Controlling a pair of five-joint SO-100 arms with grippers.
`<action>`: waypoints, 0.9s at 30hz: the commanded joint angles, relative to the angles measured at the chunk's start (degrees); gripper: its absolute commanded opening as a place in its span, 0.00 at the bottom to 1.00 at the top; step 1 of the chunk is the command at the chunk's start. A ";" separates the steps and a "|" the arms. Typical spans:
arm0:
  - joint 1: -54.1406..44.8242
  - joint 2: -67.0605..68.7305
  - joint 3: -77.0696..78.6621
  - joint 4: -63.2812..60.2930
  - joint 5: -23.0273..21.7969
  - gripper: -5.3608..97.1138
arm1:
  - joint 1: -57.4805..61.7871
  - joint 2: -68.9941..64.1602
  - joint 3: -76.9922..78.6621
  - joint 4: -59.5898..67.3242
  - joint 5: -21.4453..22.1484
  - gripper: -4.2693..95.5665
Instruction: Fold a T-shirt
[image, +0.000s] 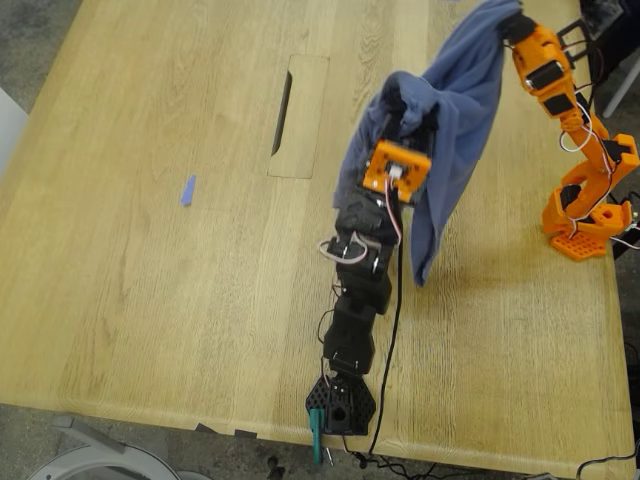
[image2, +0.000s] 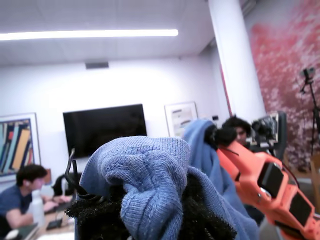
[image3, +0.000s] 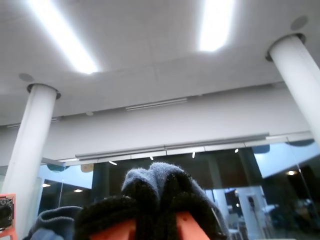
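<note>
A: Status of the T-shirt (image: 455, 120)?

B: Off the table (image: 150, 300), hanging in the air between both arms. It sags from one pinch to the other, with a loose tail dropping towards the wood near the middle-right of the exterior view.

A: First gripper?

B: My first gripper (image2: 150, 210) is on the black arm (image: 355, 300), the one based at the near edge of the table in the exterior view. Its jaws are clamped on a bunched fold of the blue fabric; the first wrist view shows the cloth wadded between the black padded fingers (image2: 95, 220). The orange arm (image: 585, 165) shows beside it in that view.

A: Second?

B: My second gripper (image3: 155, 205) is on the orange arm, at the exterior view's right, top. It is also closed on the T-shirt: a small tuft of cloth pokes up between its padded fingertips (image3: 107, 212). This pinch sits higher than the other one.

A: Print visible?

B: Can't tell, the fabric is too bunched.

A: Anything else on the table?

B: A small blue scrap (image: 187, 190) lies well apart at the exterior view's left. A rectangular cutout (image: 298, 118) is in the tabletop near the middle. People sit at desks behind, seen in the first wrist view.
</note>
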 joint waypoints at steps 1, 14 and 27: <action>0.26 8.35 -0.18 -4.04 0.70 0.05 | -2.20 0.09 -3.69 -1.05 -2.99 0.04; 1.93 14.33 2.64 -1.58 -1.58 0.05 | -3.78 0.53 -11.69 7.82 -11.51 0.04; 5.45 16.96 2.64 3.87 -2.72 0.05 | 2.99 2.29 -22.15 25.05 -10.81 0.04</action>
